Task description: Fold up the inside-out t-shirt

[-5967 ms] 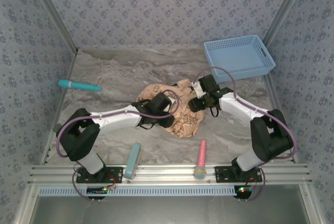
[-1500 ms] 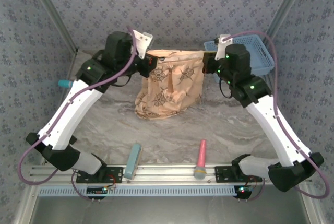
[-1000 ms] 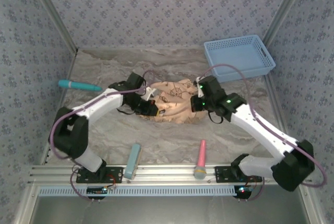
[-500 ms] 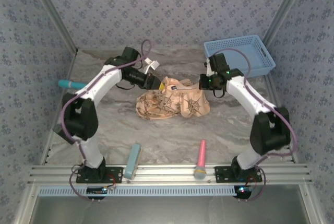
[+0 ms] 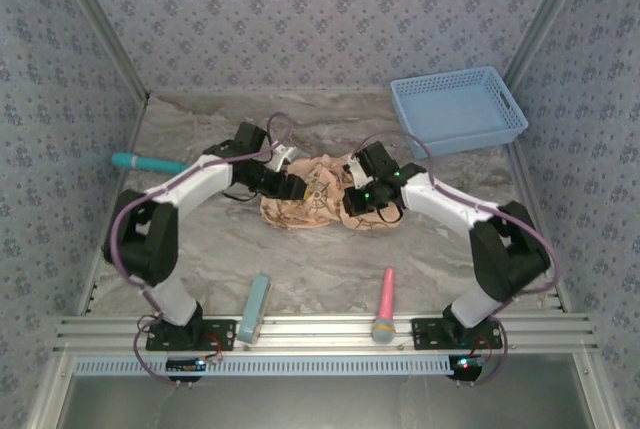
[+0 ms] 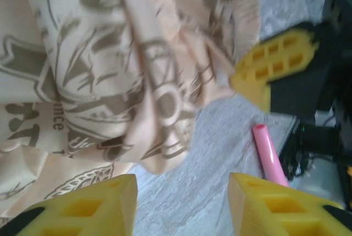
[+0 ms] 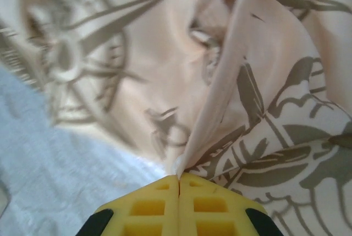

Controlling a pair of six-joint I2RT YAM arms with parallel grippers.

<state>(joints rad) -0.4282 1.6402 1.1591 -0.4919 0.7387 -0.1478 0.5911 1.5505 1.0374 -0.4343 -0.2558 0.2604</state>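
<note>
Since half a second ago both arms have drawn nearer and the left fingers (image 6: 77, 211), yellow and gridded, have spread apart, framing bare marbled grey desk (image 6: 217, 137). Mid-desk lies the inside-out t-shirt (image 5: 318, 199), a crumpled, soft peach-tan heap with a faded brown compass-and-leaf print. The right wrist view shows close what the top view hides: the right fingers (image 7: 209, 208) pressed together, pinching a raised fold of it; farther back in the top view sits a blue perforated basket (image 5: 460, 109).
</note>
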